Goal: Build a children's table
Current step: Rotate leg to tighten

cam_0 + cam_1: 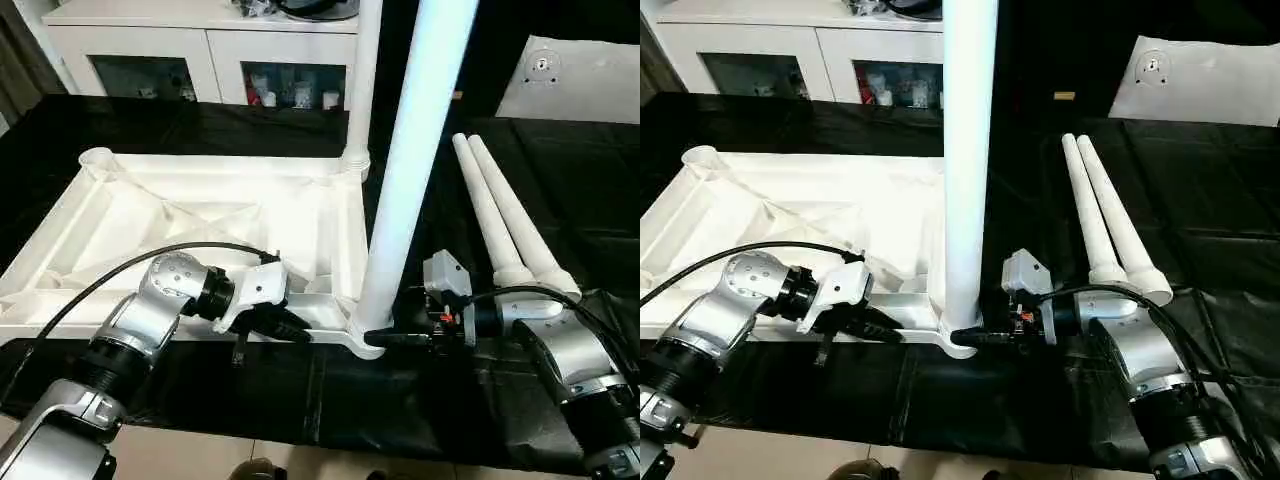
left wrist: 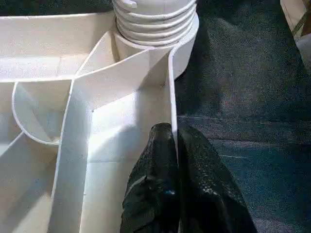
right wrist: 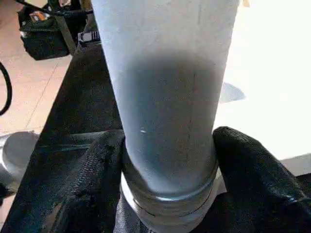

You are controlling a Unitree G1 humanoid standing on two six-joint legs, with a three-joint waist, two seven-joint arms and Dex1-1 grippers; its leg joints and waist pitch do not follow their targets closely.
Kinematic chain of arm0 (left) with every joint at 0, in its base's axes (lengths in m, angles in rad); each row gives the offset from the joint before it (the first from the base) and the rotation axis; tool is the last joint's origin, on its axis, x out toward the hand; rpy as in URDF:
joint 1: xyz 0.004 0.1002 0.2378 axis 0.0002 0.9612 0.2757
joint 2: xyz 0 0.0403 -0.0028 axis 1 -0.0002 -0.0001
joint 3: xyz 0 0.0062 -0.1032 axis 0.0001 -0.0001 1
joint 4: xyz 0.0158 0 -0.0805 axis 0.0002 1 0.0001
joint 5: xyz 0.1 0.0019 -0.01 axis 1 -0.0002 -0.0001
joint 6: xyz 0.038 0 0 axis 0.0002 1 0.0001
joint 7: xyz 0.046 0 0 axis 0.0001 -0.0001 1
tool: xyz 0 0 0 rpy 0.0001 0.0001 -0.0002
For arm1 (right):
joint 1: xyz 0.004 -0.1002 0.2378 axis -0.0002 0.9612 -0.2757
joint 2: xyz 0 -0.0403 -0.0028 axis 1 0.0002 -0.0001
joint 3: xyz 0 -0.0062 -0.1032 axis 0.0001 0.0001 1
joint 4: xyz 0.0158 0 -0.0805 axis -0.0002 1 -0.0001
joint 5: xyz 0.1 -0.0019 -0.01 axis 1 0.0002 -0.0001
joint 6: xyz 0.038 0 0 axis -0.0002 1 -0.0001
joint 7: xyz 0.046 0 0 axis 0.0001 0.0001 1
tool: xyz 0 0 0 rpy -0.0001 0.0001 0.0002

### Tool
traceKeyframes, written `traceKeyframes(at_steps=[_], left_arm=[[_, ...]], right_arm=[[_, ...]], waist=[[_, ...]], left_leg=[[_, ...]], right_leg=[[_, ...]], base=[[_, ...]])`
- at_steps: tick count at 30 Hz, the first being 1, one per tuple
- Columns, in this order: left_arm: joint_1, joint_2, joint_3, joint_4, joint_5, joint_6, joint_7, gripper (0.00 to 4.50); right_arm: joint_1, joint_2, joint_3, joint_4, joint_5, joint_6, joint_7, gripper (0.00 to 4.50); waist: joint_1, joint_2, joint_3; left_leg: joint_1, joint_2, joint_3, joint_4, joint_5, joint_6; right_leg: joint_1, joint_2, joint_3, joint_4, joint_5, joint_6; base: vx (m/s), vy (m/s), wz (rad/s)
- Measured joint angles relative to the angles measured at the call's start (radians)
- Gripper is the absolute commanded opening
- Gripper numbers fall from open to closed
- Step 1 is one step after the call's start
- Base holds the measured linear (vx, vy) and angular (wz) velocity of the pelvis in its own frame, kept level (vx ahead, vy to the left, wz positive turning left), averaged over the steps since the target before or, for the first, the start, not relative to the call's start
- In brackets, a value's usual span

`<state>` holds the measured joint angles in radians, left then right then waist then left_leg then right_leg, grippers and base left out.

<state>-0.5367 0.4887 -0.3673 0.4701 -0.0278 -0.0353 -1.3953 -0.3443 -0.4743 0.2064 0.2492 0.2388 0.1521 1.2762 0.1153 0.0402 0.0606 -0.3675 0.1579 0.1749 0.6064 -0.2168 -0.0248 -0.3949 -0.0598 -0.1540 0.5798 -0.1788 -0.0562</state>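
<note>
The white tabletop (image 1: 190, 225) lay upside down on the black-covered worktop (image 1: 560, 180), ribbed underside up, with one leg (image 1: 358, 90) already standing in the far corner socket and a second leg (image 1: 415, 170) upright in the near corner socket (image 1: 362, 335). The right gripper (image 3: 167, 160) had its fingers (image 3: 252, 174) clamped around the base of that near leg, just above the threaded collar, while the left gripper (image 2: 172, 141) had its fingers (image 2: 153, 165) pinched shut on the tabletop's thin edge wall beside the same socket. Two more legs (image 1: 505, 215) lay side by side on the worktop to the right, nearly meeting at their narrow far ends and splaying apart toward their wide bases. The step in hand looked like seating or screwing the near leg home. To do it well, the left arm should probably hold the rim firmly so the tabletop cannot turn or slide on the slick cover, and the right should keep the leg square to the socket while turning, since a tilted start could cross the threads visible at the collar in the left wrist view. Short turns with regrips low on the leg would likely give better control than a grip higher on the taper. No brand, label or legible writing could be made out on the tabletop, the legs or the grippers; a white panel (image 1: 580, 80) at the far right carried a small round fitting but no readable text.
</note>
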Motion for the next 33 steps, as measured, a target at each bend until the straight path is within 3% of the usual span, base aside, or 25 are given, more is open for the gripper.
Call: traceKeyframes(at_steps=[6, 9, 14, 17, 20, 22, 24, 30, 33], left_arm=[[0.011, -0.021, 0.013, -0.018, -0.006, 0.063, 0.036, 0.0], [0.025, -0.048, 0.038, -0.037, 0.013, 0.135, 0.123, 0.0], [0.043, -0.117, 0.063, -0.096, 0.05, 0.268, 0.283, 0.0], [0.052, -0.24, 0.102, -0.124, 0.097, 0.395, 0.477, 0.0], [0.052, -0.325, 0.113, -0.128, 0.102, 0.447, 0.597, 0.0], [0.051, -0.357, 0.116, -0.128, 0.101, 0.461, 0.641, 0.0], [0.051, -0.361, 0.116, -0.135, 0.101, 0.465, 0.649, 0.0], [0.055, -0.342, 0.108, -0.178, 0.106, 0.465, 0.64, 0.0], [0.058, -0.313, 0.096, -0.186, 0.102, 0.447, 0.618, 0.0]], right_arm=[[0.042, 0.04, -0.029, -0.041, 0.033, 0.093, -0.064, 2.56], [0.074, 0.101, -0.074, -0.063, 0.037, 0.146, -0.195, 2.54], [0.086, 0.191, -0.123, -0.082, -0.004, 0.182, -0.431, 2.46], [0.065, 0.328, -0.19, -0.065, -0.069, 0.214, -0.681, 2.46], [0.025, 0.365, -0.21, -0.045, -0.096, 0.238, -0.816, 2.46], [0.017, 0.38, -0.22, -0.044, -0.107, 0.239, -0.863, 2.46], [0.018, 0.385, -0.221, -0.046, -0.109, 0.23, -0.876, 3.02], [0.041, 0.38, -0.215, -0.086, -0.123, 0.202, -0.853, 3.53], [0.059, 0.349, -0.198, -0.098, -0.115, 0.186, -0.804, 3.91]], waist=[[0.001, 0.0, 0.0], [-0.005, -0.002, 0.001], [-0.036, -0.002, 0.003], [-0.061, 0.001, 0.005], [-0.079, 0.001, 0.005], [-0.081, 0.001, 0.005], [-0.079, 0.002, 0.005], [-0.068, 0.001, 0.004], [-0.064, 0.001, 0.004]], left_leg=[[0.003, 0.0, 0.0, 0.0, 0.0, 0.0], [0.017, 0.0, 0.001, -0.002, -0.003, -0.007], [0.022, 0.0, 0.001, -0.003, -0.002, -0.008], [0.029, 0.0, 0.001, -0.004, -0.002, -0.008], [0.027, -0.002, 0.001, -0.004, -0.003, -0.007], [0.024, -0.002, 0.001, -0.004, -0.003, -0.006], [0.022, -0.003, 0.001, -0.005, -0.004, -0.005], [0.009, -0.002, 0.001, -0.009, -0.001, 0.002], [0.007, -0.002, 0.001, -0.009, -0.001, 0.002]], right_leg=[[0.004, 0.0, 0.0, 0.0, 0.0, 0.001], [0.015, 0.0, 0.0, -0.002, 0.0, 0.002], [0.022, 0.0, 0.0, -0.011, -0.001, 0.002], [0.032, 0.0, -0.002, -0.021, -0.001, 0.003], [0.033, -0.001, -0.002, -0.026, -0.001, 0.004], [0.031, -0.001, -0.001, -0.027, 0.0, 0.006], [0.029, -0.001, 0.0, -0.026, 0.002, 0.008], [0.012, 0.0, 0.001, -0.014, 0.005, 0.002], [0.009, -0.001, 0.001, -0.007, 0.0, -0.001]], base=[[0.0, 0.0, 0.0], [0.0, 0.0, 0.0], [0.0, 0.0, 0.0], [0.0, 0.0, 0.0], [0.0, 0.0, 0.0], [0.0, 0.0, 0.0], [0.0, 0.0, 0.0], [0.0, 0.0, 0.0], [0.0, 0.0, 0.0]])
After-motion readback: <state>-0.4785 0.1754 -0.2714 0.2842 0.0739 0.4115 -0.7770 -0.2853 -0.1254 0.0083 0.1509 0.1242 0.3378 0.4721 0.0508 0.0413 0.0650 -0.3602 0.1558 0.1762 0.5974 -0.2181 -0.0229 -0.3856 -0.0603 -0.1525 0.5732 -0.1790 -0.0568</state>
